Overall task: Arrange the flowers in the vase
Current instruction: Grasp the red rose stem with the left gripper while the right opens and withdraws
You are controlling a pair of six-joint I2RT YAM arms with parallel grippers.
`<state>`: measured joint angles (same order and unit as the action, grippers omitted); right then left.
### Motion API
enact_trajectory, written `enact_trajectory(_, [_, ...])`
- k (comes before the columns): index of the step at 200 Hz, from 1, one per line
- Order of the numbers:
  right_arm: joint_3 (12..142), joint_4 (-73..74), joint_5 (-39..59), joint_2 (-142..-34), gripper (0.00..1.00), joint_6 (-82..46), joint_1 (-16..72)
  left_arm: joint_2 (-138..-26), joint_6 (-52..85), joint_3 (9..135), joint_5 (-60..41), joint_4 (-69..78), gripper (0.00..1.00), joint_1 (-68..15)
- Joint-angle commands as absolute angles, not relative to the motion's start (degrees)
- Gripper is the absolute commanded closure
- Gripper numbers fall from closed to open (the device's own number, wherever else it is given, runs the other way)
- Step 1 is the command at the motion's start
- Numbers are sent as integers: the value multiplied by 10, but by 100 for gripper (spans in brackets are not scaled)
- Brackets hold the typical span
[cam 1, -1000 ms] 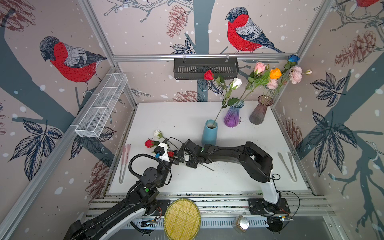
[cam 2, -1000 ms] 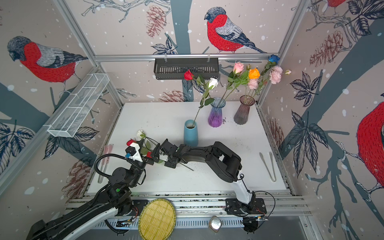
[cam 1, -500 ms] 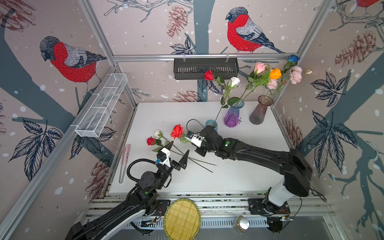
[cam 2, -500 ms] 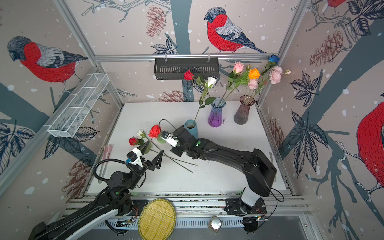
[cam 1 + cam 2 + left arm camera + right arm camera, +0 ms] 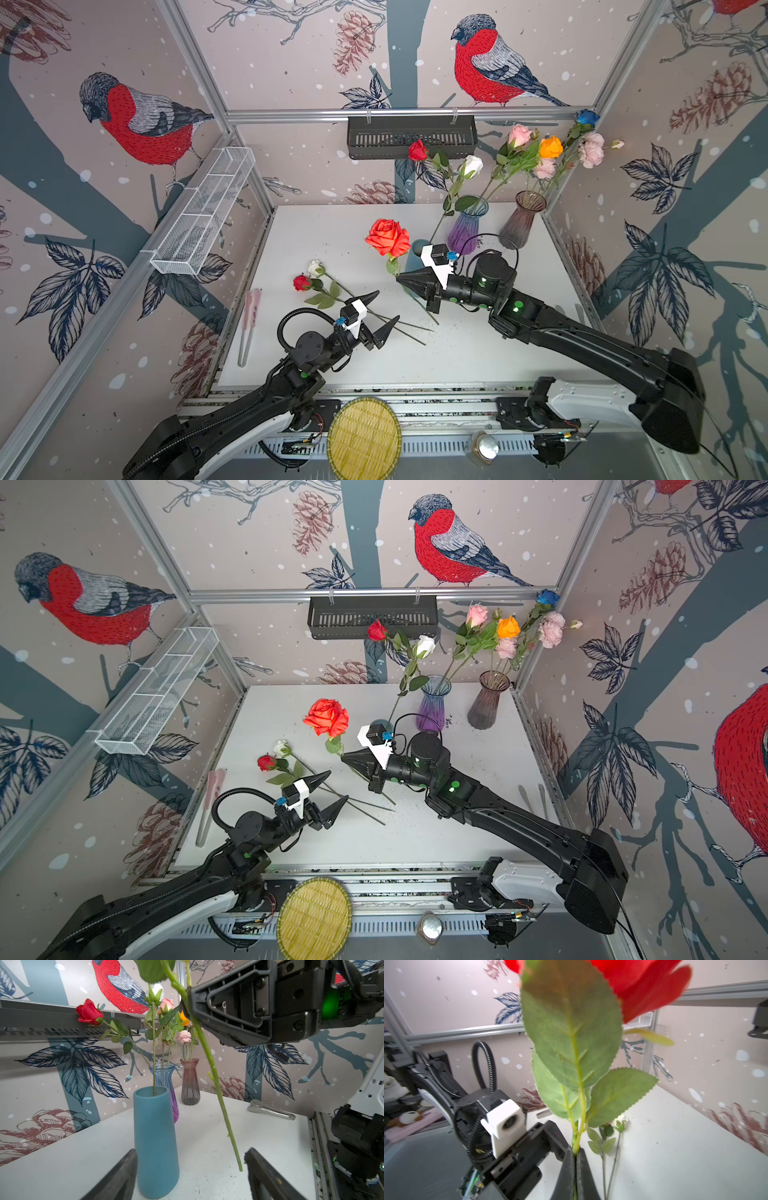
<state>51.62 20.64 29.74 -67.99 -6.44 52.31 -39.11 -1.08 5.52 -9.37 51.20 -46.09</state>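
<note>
The right hand (image 5: 402,281), pinched shut on the green stem of a large orange-red artificial rose (image 5: 387,237), lifts the bloom clear of the white worktop (image 5: 478,353) beside the tall matte blue vase (image 5: 155,1138), apparently so the stem can hang near upright for dropping into a vase mouth. The left hand (image 5: 382,309), its black fingers (image 5: 370,297) spread wide and holding nothing, hovers over the stems of a small red rose (image 5: 301,282) and a white rosebud (image 5: 315,268) lying flat on the worktop. Other blooms already stand in the purple glass vase (image 5: 464,232) and smoky brown vase (image 5: 521,220).
</note>
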Motion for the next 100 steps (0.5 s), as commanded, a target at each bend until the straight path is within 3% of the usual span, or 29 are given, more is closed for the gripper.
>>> enact_trajectory(1, [515, 253, 359, -693, 98, -89, 534, -388, -18, 61, -131, 555, 21, -461])
enact_trajectory(83, [527, 285, 420, -763, 98, -78, 551, -362, -19, 61, -127, 541, 27, -461])
enact_trajectory(100, [528, 282, 422, -771, 98, -73, 551, -359, -18, 61, -121, 538, 33, -461])
